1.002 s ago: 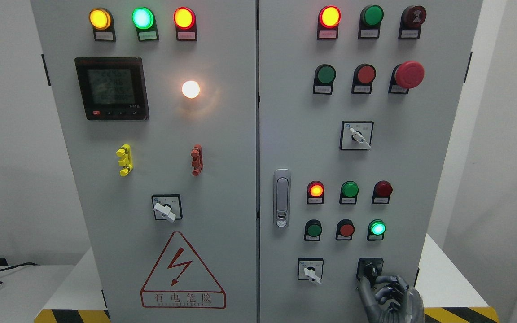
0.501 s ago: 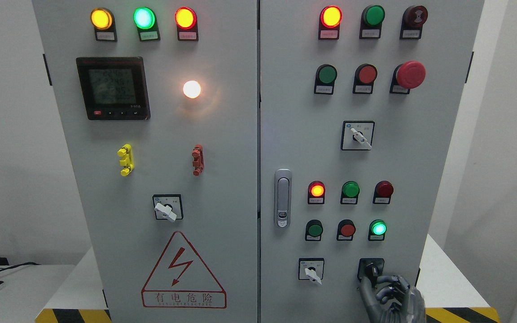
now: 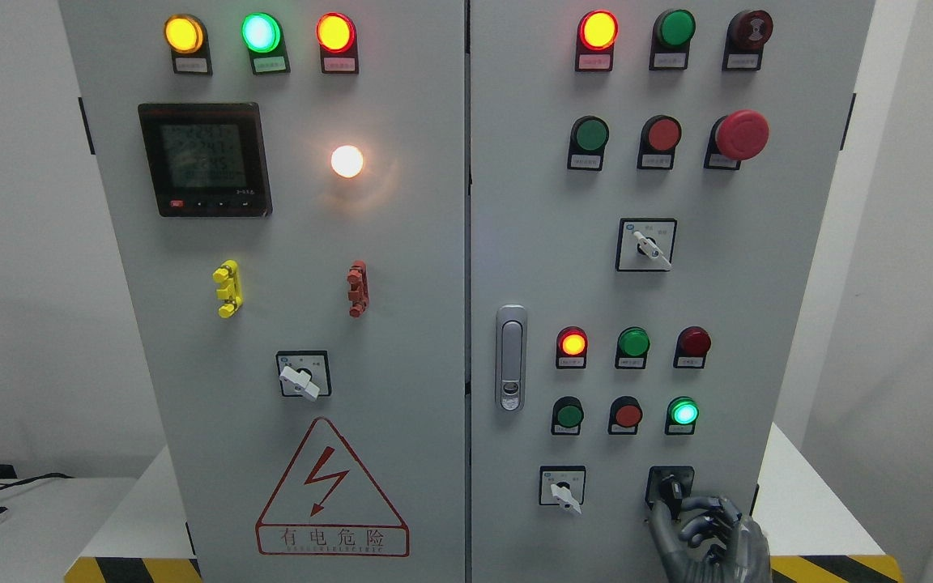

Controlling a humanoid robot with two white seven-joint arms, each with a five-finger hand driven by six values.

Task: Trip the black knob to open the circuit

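- Grey metal fingers of the right hand [image 3: 705, 534] rise from the bottom edge at the lower right, curled, with thumb and fingertips closed around the black knob [image 3: 671, 489].
- The black knob sits in a black square plate on the right door of the grey cabinet [image 3: 758, 324], just above and slightly left of the hand's palm, touching the fingertips.
- To the left of the hand, on the same row, a white selector switch [image 3: 562, 488] sits well apart from the fingers.
- Straight above the hand glows a green lamp [image 3: 683, 412], with a red button [image 3: 625, 414] and a green button [image 3: 568, 414] further left of it.
- Higher still above the hand is an unlit red lamp [image 3: 572, 343], and far above, a red mushroom stop button [image 3: 740, 134].
- Far to the hand's left, on the left door, is a red-bordered warning triangle [image 3: 330, 488].
- No left hand shows.
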